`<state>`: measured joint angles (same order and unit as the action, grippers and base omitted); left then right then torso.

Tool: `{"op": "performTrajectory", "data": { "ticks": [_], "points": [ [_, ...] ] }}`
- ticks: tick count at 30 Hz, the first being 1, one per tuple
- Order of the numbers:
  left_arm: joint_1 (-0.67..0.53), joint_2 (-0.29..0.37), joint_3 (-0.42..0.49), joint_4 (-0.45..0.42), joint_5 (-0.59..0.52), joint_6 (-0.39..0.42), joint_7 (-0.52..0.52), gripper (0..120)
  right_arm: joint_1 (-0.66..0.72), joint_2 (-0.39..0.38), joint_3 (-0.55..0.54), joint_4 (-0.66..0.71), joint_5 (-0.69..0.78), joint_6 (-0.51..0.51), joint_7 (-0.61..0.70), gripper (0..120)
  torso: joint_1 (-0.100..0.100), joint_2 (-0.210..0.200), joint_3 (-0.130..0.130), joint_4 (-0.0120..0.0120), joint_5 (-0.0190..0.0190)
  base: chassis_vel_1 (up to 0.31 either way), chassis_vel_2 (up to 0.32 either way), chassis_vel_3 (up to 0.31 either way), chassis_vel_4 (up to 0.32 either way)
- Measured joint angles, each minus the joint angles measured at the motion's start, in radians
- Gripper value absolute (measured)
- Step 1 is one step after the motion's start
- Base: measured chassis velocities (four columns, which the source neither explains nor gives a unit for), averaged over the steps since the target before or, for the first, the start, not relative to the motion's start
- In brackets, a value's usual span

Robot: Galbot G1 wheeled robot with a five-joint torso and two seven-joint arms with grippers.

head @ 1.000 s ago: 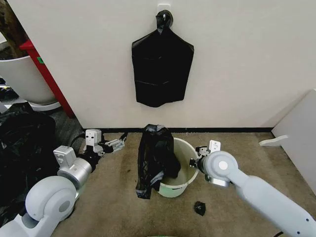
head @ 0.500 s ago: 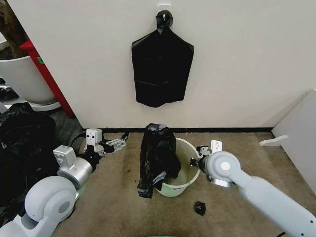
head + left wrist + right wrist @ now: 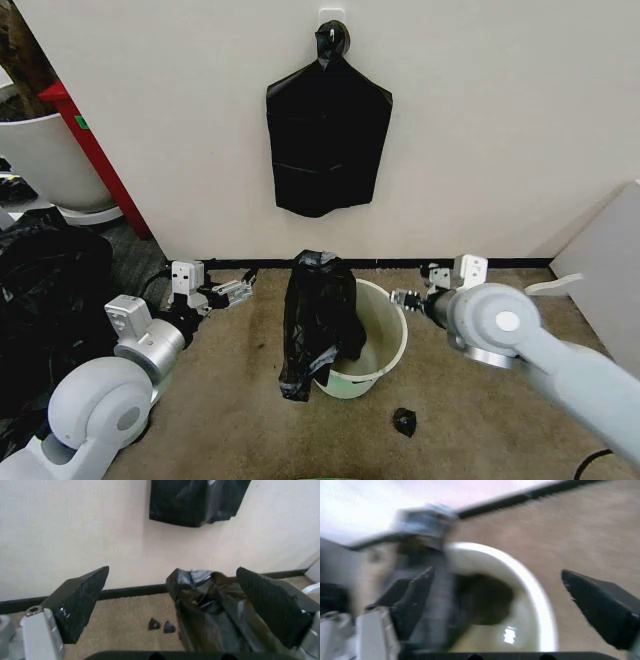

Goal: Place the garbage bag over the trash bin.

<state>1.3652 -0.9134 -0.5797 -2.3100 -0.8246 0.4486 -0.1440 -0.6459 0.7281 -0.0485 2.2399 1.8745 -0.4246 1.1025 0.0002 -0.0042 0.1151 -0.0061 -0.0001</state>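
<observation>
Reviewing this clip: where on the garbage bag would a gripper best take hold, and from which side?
Probably the bunched top edge of the garbage bag, where it rises above the rim of the trash bin, approached from the robot's left. The bag hangs over the bin's left side only, so its folds stand free there. The left gripper waits open on that side; the right gripper is open beside the bare rim.

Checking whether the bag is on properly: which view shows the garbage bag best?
The head view: the whole garbage bag hangs over the trash bin's left rim. The left wrist view shows its crumpled top; the right wrist view only a blur.
</observation>
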Motion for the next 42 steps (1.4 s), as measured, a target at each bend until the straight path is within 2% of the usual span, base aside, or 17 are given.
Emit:
{"op": "performTrajectory", "data": {
  "ticks": [5, 11, 23, 27, 30, 34, 35, 41, 42],
  "points": [
    [0.009, 0.008, -0.037, 0.02, 0.003, 0.001, 0.026, 100, -0.004, 0.046, 0.001, 0.017, 0.041, 0.016, -0.099, 100, 0.0, 0.0, 0.0, 0.0002, -0.0001, 0.0, 0.0, 0.0, 0.0],
    [0.028, 0.007, -0.065, 0.01, 0.005, 0.001, 0.03, 100, -0.056, 0.113, -0.034, -0.052, 0.024, -0.048, -0.158, 100, 0.0, 0.0, 0.0, 0.0002, 0.0001, 0.0, 0.0, 0.0, 0.0],
    [0.041, -0.01, -0.089, -0.002, 0.006, 0.0, 0.034, 100, -0.074, 0.15, -0.075, -0.133, -0.009, -0.082, -0.205, 98, 0.0, 0.0, 0.0, 0.0002, 0.0, 0.0, 0.0, 0.0, 0.0],
    [0.042, -0.013, -0.091, -0.006, 0.006, 0.0, 0.036, 100, -0.076, 0.159, -0.087, -0.15, -0.014, -0.08, -0.209, 84, 0.0, 0.0, 0.0, 0.0001, 0.0001, 0.0, 0.0, 0.0, 0.0],
    [0.042, -0.014, -0.091, -0.007, 0.007, 0.0, 0.036, 100, -0.077, 0.162, -0.087, -0.157, -0.015, -0.075, -0.215, 77, 0.0, 0.0, 0.0, 0.0001, 0.0002, 0.0, 0.0, 0.0, 0.0],
    [0.042, -0.017, -0.09, -0.006, 0.026, 0.0, 0.042, 100, -0.087, 0.163, -0.084, -0.172, -0.012, -0.064, -0.254, 59, 0.0, 0.0, 0.0, 0.0001, 0.0002, 0.0, 0.0, 0.0, 0.0],
    [0.042, -0.017, -0.09, -0.006, 0.026, 0.0, 0.042, 100, -0.087, 0.163, -0.084, -0.172, -0.012, -0.064, -0.254, 59, 0.0, 0.0, 0.0, 0.0001, 0.0002, 0.0, 0.0, 0.0, 0.0],
    [0.041, -0.026, -0.078, -0.001, 0.032, -0.003, 0.045, 100, -0.101, 0.162, -0.085, -0.177, -0.023, -0.047, -0.261, 32, 0.0, 0.0, 0.0, 0.0001, 0.0002, 0.0, 0.0, 0.0, 0.0],
    [0.041, -0.026, -0.078, -0.001, 0.032, -0.003, 0.045, 100, -0.101, 0.162, -0.085, -0.177, -0.023, -0.047, -0.261, 32, 0.0, 0.0, 0.0, 0.0001, 0.0002, 0.0, 0.0, 0.0, 0.0]
  ]
}}
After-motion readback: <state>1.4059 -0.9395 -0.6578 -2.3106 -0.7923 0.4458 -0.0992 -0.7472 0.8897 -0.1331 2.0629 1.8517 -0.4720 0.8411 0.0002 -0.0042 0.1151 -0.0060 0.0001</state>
